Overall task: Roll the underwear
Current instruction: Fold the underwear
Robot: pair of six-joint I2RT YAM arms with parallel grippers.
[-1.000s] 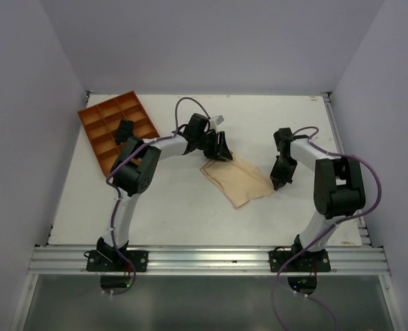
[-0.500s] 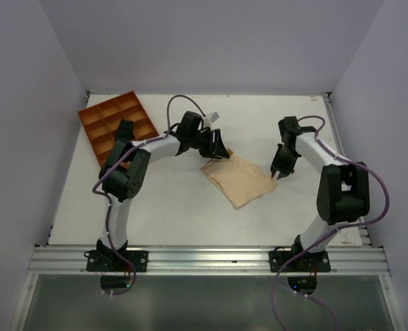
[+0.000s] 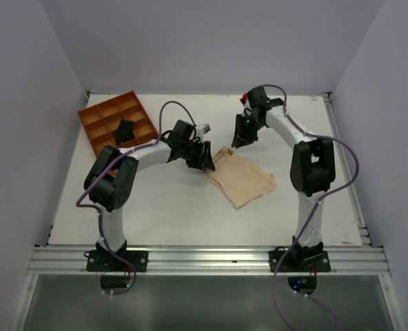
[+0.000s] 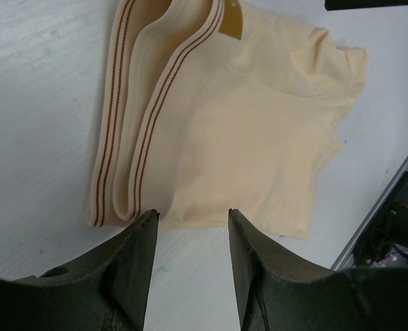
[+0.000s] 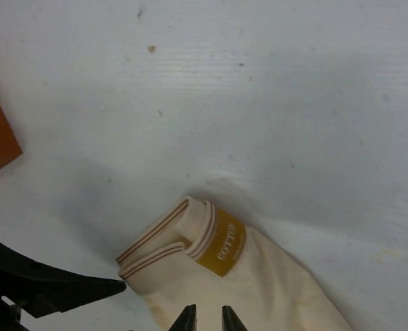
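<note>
An orange compartment tray (image 3: 104, 114) sits at the far-left corner of the bench (image 3: 162, 207), with a small black bundle (image 3: 125, 129) in one of its compartments. Near the bench's middle, the left gripper (image 4: 190, 219) is low over the surface. Its jaws are parted and empty, and its tips are right at the edge of the underwear (image 3: 244, 181). The pale beige garment lies flat just right of centre. Its brown-striped waistband is doubled over at the far-left corner and carries a mustard label (image 5: 225, 252) reading COTTON. The right gripper (image 5: 206, 316) hangs above that corner, its fingertips slightly apart and holding nothing.
</note>
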